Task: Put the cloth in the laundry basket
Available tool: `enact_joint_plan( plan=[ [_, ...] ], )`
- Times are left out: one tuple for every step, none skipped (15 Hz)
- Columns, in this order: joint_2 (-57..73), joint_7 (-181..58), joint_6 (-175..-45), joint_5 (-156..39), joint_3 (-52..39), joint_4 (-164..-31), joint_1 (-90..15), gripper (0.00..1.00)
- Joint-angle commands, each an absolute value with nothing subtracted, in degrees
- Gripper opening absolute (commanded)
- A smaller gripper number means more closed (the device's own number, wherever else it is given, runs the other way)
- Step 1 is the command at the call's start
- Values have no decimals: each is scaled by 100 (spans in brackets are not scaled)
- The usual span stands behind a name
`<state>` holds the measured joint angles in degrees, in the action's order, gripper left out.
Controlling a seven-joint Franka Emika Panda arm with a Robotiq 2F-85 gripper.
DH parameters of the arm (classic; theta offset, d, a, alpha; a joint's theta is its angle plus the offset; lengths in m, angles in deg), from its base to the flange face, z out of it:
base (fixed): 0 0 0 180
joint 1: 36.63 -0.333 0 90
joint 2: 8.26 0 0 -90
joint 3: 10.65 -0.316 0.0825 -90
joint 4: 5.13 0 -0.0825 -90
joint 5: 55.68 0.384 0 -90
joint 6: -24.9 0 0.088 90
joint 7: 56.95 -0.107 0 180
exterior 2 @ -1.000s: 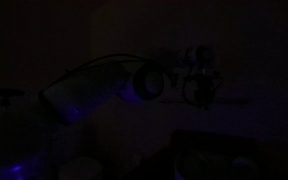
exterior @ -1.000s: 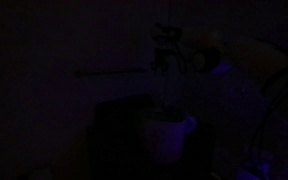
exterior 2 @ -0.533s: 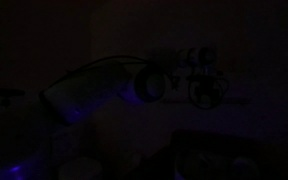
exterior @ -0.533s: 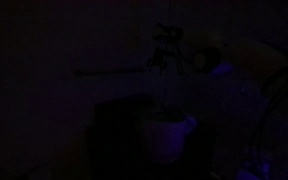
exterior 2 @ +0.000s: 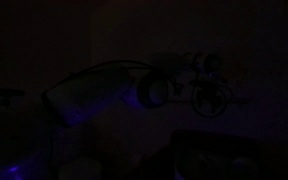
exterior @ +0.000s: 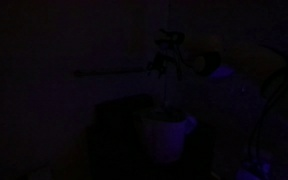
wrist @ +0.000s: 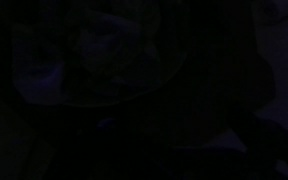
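Darkness hides most of this, but the pincer (exterior: 166, 60) hangs straight above the pale laundry basket (exterior: 168, 137), its opening impossible to read and the cloth nowhere discernible, so the drop is not confirmed.

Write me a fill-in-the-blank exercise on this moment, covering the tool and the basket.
1. The room is too ____ to tell whether the tool is open or shut.
2. In an exterior view the tool hangs directly ____ the laundry basket.
3. The laundry basket stands ____, with its wide rim facing up.
Missing words: dark; above; upright.
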<state>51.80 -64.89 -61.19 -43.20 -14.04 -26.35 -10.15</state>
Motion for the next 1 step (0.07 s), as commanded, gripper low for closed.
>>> enact_joint_plan(
  plan=[
    [5119,-6478,-6157,-4305,-1388,-2729,-1021,100]
  ],
)
